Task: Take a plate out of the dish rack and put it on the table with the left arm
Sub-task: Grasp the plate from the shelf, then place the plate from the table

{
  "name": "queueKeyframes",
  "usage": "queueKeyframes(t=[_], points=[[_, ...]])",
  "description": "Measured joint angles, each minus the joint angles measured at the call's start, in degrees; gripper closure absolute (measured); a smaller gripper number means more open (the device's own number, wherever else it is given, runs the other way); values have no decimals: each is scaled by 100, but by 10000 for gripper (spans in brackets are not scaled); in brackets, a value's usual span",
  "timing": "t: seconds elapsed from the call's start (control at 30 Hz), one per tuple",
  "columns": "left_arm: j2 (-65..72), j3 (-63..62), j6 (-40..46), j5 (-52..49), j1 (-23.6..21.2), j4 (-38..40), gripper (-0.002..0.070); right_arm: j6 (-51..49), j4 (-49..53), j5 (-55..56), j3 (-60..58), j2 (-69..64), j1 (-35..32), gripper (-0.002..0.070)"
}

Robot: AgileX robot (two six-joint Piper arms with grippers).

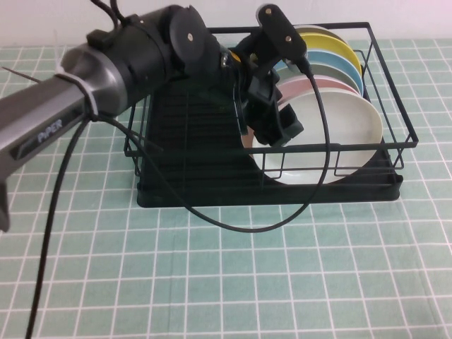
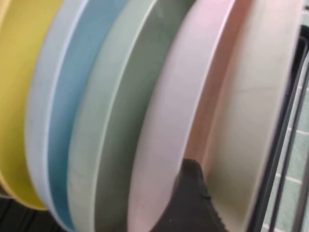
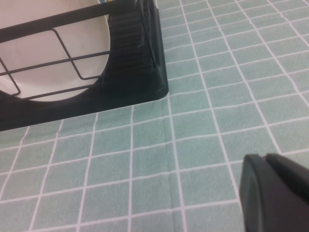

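Observation:
The white plate (image 1: 342, 131) stands on edge at the front of a row of plates in the black dish rack (image 1: 191, 152). Behind it are pink (image 2: 178, 106), grey-green (image 2: 111, 130), blue and yellow plates. My left gripper (image 1: 272, 131) reaches over the rack to the white plate's left rim and is open. One of its fingers (image 2: 193, 203) sits in the gap between the pink plate and the white plate (image 2: 251, 121); the other is hidden. My right gripper (image 3: 275, 193) is shut and empty, low over the table (image 3: 145, 159), out of the high view.
The rack's left half holds no plates. The left arm's black cable (image 1: 311, 191) hangs over the rack's front wall onto the tiles. The tiled table (image 1: 282, 282) stretches in front of the rack. The rack's corner (image 3: 140, 72) and the white plate (image 3: 58, 53) show in the right wrist view.

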State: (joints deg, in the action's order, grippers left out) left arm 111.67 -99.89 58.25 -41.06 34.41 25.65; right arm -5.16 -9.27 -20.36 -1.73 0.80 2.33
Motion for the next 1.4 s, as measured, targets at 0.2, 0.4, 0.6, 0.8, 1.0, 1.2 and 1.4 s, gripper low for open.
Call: queueKeyframes(t=[0.2, 0.4, 0.6, 0.8, 1.0, 1.2, 1.4], points=[[256, 0, 79, 346, 0, 36, 466, 0, 0, 0, 0, 0, 0, 696], [94, -315, 29, 351, 0, -296, 610, 0, 0, 0, 0, 0, 0, 696], [-711, -764, -725, -168, 12, -929, 611, 0, 0, 0, 0, 0, 0, 696], [-1702, -845, -2141, -2178, -170, -974, 611, 0, 0, 0, 0, 0, 0, 696], [-2094, -177, -2788, -2965, -746, 257, 611, 0, 0, 0, 0, 0, 0, 696], [-2747, 2306, -2861, -2476, -712, 922, 611, 0, 0, 0, 0, 0, 0, 696], [-2695, 4279, -2554, -670, -712, 1669, 611, 0, 0, 0, 0, 0, 0, 696]])
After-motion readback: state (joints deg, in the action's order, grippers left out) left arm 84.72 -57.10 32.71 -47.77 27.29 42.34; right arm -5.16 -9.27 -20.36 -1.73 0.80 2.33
